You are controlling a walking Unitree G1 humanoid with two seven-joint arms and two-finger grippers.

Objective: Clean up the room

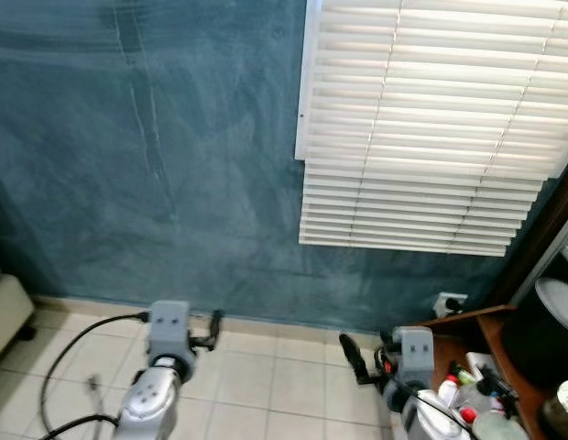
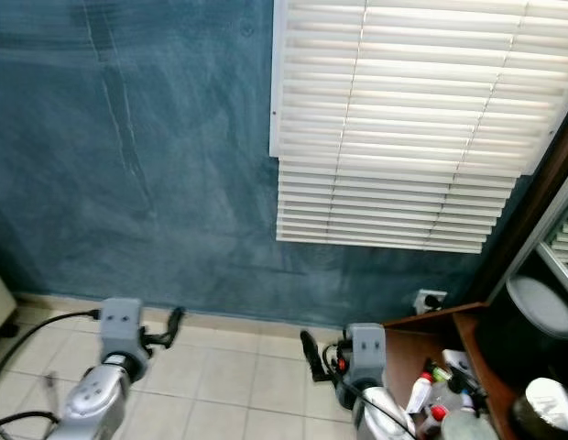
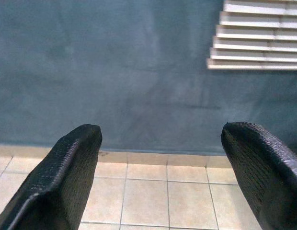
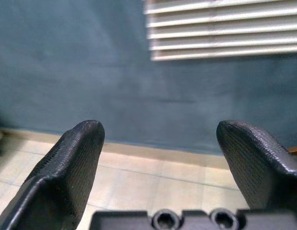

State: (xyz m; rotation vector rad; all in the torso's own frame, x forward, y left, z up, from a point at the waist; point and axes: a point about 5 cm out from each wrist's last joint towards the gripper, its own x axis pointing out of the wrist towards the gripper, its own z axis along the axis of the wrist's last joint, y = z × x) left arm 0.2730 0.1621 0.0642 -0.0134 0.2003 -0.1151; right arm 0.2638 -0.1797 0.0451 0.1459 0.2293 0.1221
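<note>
The robot faces a blue-green wall (image 1: 174, 165) with white slatted blinds (image 1: 431, 128) hung on its right half, some slats bunched lower down. Below the wall runs a pale tiled floor (image 1: 266, 376) with a light skirting strip along the base. Both arms are raised in front of the body at low height. The left gripper (image 3: 160, 167) is held over the tiles with its two black fingers (image 3: 67, 177) spread wide apart, nothing between them; the wall and floor are visible through the gap. The right gripper (image 4: 160, 167) is in the same condition: fingers well apart, holding nothing, pointed toward the wall base. A black cable (image 1: 69, 353) loops from the left arm's wrist unit down across the floor. At far left, a cream-coloured piece of furniture (image 1: 7, 316) stands on the tiles, partly out of frame. At lower right, a brown wooden table (image 1: 467, 321) carries the clutter in need of tidying: several bottles (image 1: 449, 390), some with red caps, crowded together just beside the right arm, and a dark round container (image 1: 540, 339) behind them. A white wall socket (image 1: 449, 301) sits just above the table's back corner. A dark wooden frame (image 1: 540, 229) rises at the right edge.
</note>
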